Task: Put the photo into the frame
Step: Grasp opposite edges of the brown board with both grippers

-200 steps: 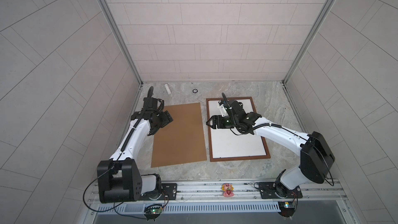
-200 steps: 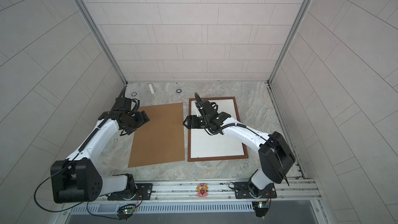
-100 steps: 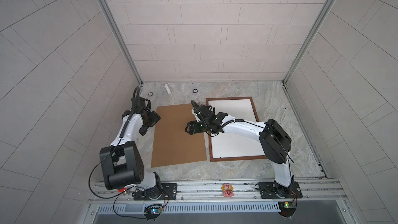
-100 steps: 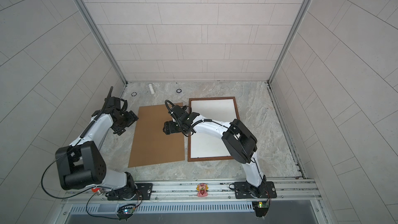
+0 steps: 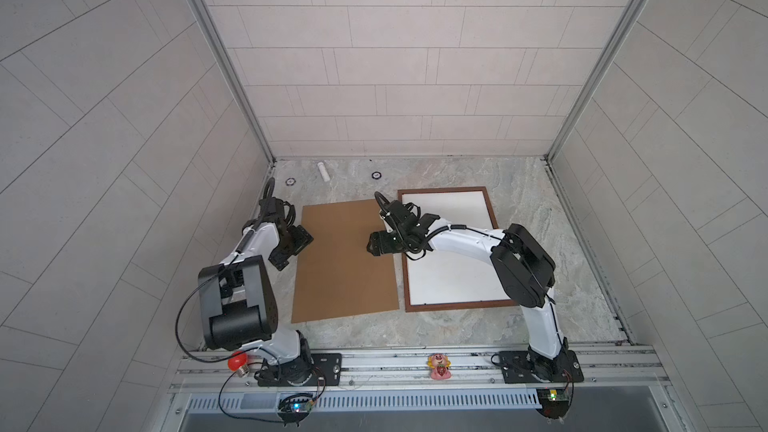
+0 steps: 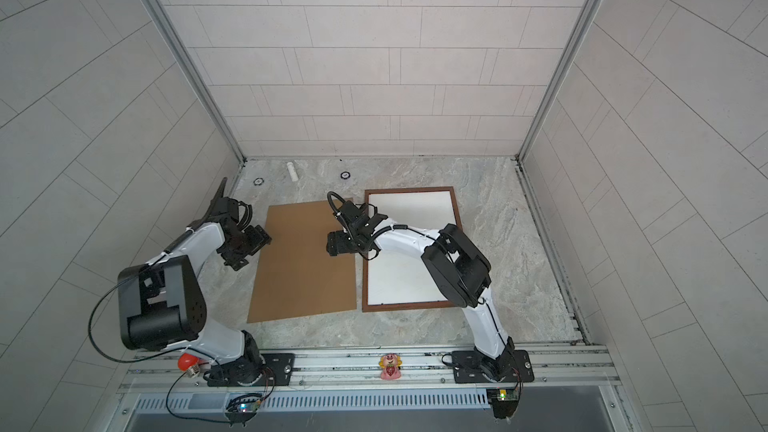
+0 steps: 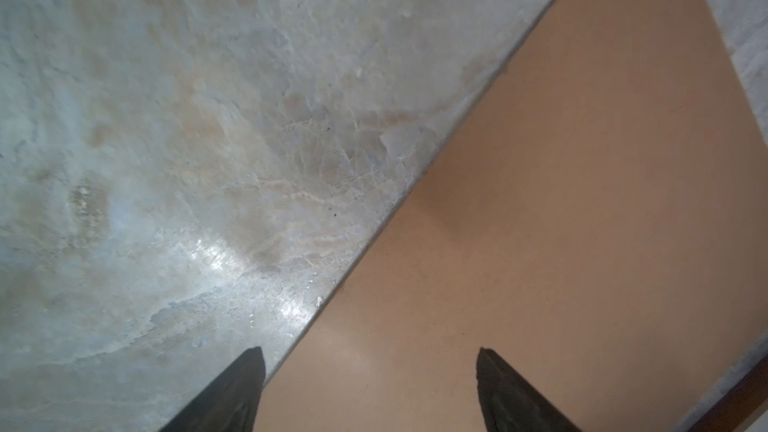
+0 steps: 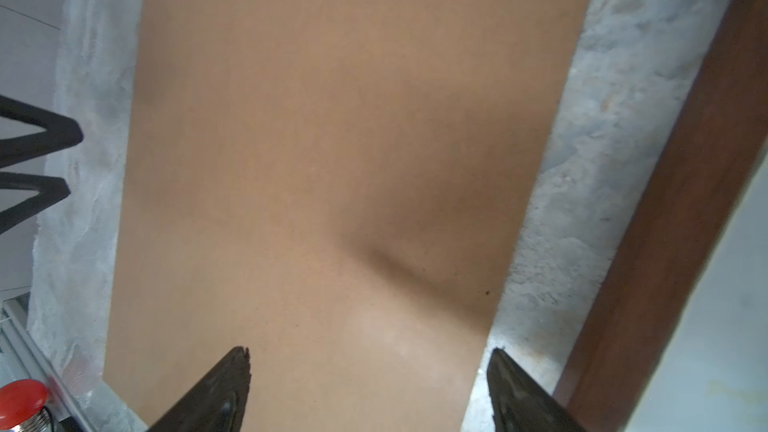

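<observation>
1. Front rail [image 5: 395,361]: pink figurine [image 5: 439,366] at the middle, between the two arm bases; red bulb-like thing [image 5: 237,362] by the left base.
2. Marble table [image 5: 540,209] just past the rail. Flat on it, side by side: brown backing board [image 5: 345,259] on the left, frame [image 5: 453,308] on the right. Narrow marble strip between them, not touching.
3. Frame: thin dark brown wood, long sides running front to back, right of table centre in both top views. Filled edge to edge by a white sheet [image 5: 453,280], only plain white showing. Cannot tell whether photo lying face down or a mat.
4. Left gripper [image 5: 293,251]: released, jaws wide apart, nothing held. Low over the board's left edge; in the left wrist view one fingertip [image 7: 249,371] over marble, the other over board.
5. Right gripper [image 5: 374,245]: released too, jaws spread, nothing between. Arm reaching across the frame's far left part to the board's right side; in the right wrist view one fingertip [image 8: 237,371] over board, the other over the marble strip beside the frame's wood.
6. Far end of table, near the tiled back wall: small white cylinder [image 5: 323,171] and two small dark rings [image 5: 289,181] [image 5: 376,175], well apart from board and frame.
</observation>
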Tool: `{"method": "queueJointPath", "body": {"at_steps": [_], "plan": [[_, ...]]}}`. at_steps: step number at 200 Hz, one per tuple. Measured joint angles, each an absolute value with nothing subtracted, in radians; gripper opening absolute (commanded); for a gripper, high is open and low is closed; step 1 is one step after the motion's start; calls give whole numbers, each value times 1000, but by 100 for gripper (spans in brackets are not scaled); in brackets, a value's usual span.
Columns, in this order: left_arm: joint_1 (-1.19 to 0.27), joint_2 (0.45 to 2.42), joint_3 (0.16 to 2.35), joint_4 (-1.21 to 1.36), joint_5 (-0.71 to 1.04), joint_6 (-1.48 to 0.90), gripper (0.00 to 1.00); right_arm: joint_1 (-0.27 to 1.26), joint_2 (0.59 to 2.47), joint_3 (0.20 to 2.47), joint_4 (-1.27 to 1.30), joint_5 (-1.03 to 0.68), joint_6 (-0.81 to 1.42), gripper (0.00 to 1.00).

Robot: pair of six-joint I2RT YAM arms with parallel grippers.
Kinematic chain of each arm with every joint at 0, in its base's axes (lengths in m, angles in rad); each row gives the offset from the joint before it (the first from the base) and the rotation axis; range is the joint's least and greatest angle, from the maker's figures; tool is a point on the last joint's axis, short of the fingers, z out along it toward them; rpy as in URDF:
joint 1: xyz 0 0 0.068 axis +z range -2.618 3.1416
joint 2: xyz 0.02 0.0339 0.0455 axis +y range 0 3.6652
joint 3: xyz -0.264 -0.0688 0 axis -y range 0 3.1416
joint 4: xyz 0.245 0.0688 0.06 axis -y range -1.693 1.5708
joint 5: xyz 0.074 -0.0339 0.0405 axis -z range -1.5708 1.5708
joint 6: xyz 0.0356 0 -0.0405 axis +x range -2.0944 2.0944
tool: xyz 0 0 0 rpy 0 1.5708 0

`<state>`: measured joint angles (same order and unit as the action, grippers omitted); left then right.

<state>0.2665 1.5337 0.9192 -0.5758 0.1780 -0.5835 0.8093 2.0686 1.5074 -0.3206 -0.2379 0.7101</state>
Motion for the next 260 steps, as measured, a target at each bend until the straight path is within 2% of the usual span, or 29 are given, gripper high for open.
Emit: {"method": "queueJointPath", "body": {"at_steps": [184,260], "plan": [[266,1663,942,-504,243,-603,86,805,2196,1657,-413,-179,710,88],[275,1649,917,-464,284,-626,86,761,2203,1660,-365,-333,788,86]]}}
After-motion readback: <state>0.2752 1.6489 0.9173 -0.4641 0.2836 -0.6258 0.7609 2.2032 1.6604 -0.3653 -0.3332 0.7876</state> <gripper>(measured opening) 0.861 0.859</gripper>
